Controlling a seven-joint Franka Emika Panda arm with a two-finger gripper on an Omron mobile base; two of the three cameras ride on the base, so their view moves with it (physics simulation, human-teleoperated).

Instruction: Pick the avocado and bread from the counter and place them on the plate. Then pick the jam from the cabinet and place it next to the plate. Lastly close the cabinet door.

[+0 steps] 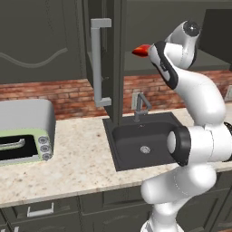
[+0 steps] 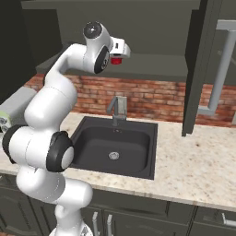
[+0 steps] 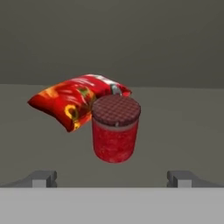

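Observation:
The jam (image 3: 115, 129), a squat red jar with a dark checked lid, stands upright on the cabinet (image 3: 179, 127) shelf, centred ahead of my gripper (image 3: 112, 179). The gripper is open, its two fingertips (image 3: 43, 178) wide apart and short of the jar, touching nothing. In the right base view the jam (image 2: 117, 60) shows as a red spot just under my hand inside the cabinet (image 2: 156, 69). The cabinet door (image 1: 105, 59) stands open, its grey bar handle (image 1: 97, 63) facing out; the door (image 2: 203, 69) also juts out right of the sink. The avocado, bread and plate are out of view.
A red snack bag (image 3: 74, 98) lies behind and left of the jar, almost touching it. Below the cabinet are the beige counter (image 1: 81, 158), a dark sink (image 1: 142, 145) with a faucet (image 1: 140, 105), and a toaster oven (image 1: 25, 129) at the left.

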